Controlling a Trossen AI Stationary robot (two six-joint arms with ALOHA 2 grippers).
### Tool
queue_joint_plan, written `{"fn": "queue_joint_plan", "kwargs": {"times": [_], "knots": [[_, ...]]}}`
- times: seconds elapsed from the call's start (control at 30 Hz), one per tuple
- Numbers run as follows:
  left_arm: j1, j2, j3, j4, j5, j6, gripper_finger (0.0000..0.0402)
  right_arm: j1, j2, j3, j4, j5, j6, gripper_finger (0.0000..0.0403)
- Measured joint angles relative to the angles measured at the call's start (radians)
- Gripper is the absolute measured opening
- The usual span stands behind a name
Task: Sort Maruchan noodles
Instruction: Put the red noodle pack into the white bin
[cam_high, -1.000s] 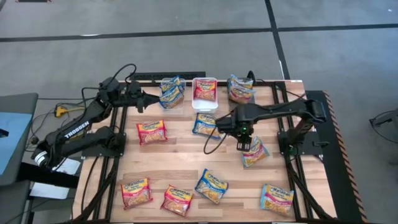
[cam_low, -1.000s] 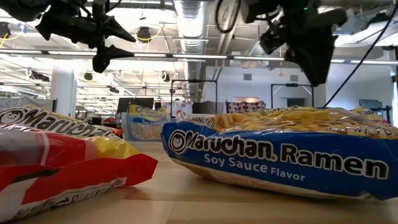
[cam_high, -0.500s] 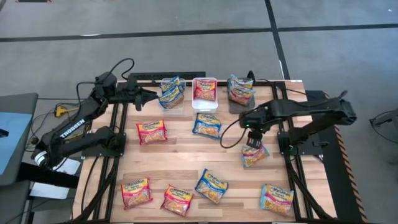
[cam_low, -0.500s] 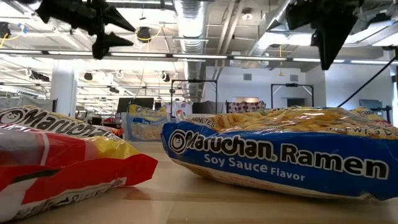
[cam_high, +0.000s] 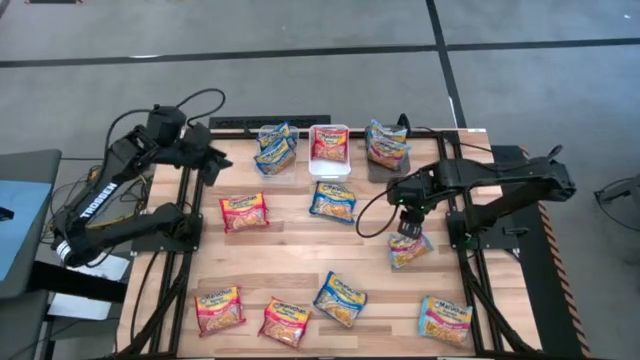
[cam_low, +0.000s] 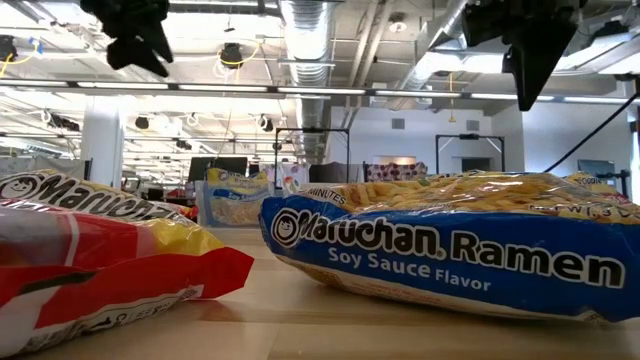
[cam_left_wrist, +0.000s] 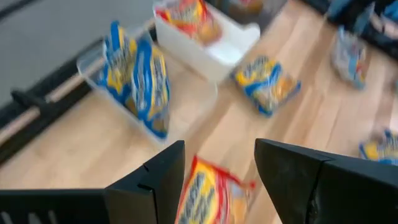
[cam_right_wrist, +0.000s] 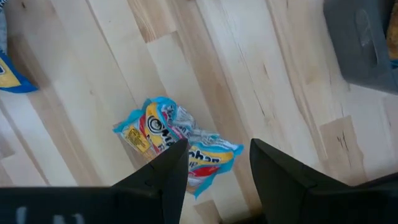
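A blue packet (cam_low: 450, 250) printed "Maruchan Ramen Soy Sauce Flavor" lies nearest the low camera on the wooden tabletop (cam_high: 290, 260), beside a red-trimmed packet (cam_low: 90, 250) showing part of the "Maruchan" name. Along the near edge in the high view lie four Maruchan noodles packets, two red (cam_high: 218, 307), one blue (cam_high: 340, 298) and one pink-trimmed (cam_high: 444, 320). Farther in, the right gripper (cam_high: 407, 226) hangs, fingers spread and empty, well above a crumpled blue-trimmed packet (cam_right_wrist: 177, 146). At mid-table rest a red packet (cam_high: 244, 211) and a blue one (cam_high: 332, 201). At the far edge, blue packets stand in a clear bin (cam_left_wrist: 93, 62), a red one lies in the white bin (cam_high: 329, 165), and more fill the dark grey bin (cam_high: 378, 172). The left gripper (cam_high: 209, 163), on an arm lettered "TROSSEN", hovers near the far left corner, fingers spread, holding nothing.
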Motion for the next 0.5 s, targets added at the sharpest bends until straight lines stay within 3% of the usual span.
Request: {"fn": "queue_joint_plan", "kwargs": {"times": [0.23,0.5], "knots": [[-0.024,0.000,-0.002,-0.214,0.044,0.093,0.0183,0.000,0.018,-0.001,-0.010,-0.001,-0.001,0.0195],[-0.113,-0.018,-0.102,-0.179,0.046,0.063,0.0183,0.000,0.018,0.000,-0.007,-0.001,0.000,0.0195]]}}
